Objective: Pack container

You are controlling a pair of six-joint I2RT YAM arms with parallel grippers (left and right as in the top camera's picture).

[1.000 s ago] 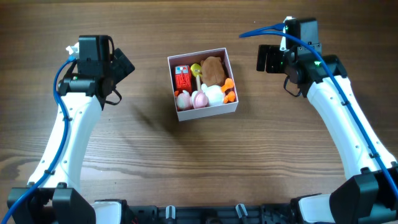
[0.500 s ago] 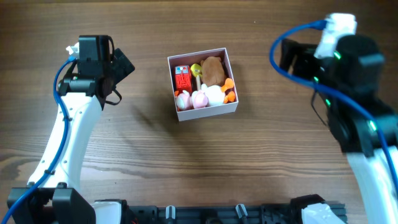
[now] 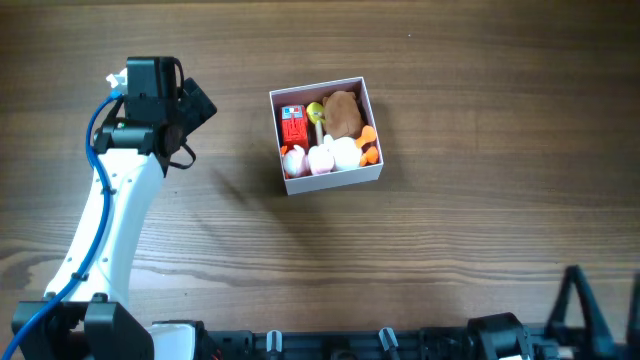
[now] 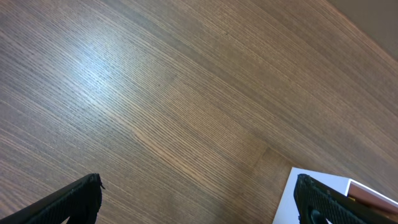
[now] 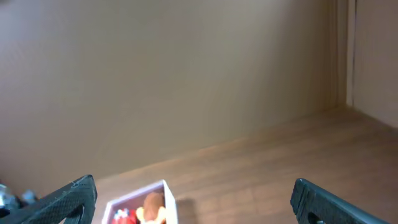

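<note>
The container [image 3: 336, 180] is a square white box with a pink inside, at the table's middle. It holds a red toy [image 3: 293, 124], a brown plush [image 3: 343, 112], a yellow piece [image 3: 316, 112], orange pieces [image 3: 368, 145] and pink and white toys [image 3: 320, 158]. My left gripper [image 3: 200, 103] is open and empty to the left of the box, whose white corner [image 4: 285, 205] shows beside its right finger in the left wrist view [image 4: 199, 199]. My right gripper [image 5: 193, 199] is open and empty, raised far from the container [image 5: 168, 199].
The wooden table [image 3: 450, 230] runs on all sides of the box. Only a dark part of the right arm [image 3: 585, 310] shows at the overhead view's bottom right. A dark rail [image 3: 330, 340] lines the front edge. A plain wall [image 5: 186, 74] stands behind the table.
My right arm has swung up and back from the box's right side, almost out of the overhead view. My left arm and the box have not moved.
</note>
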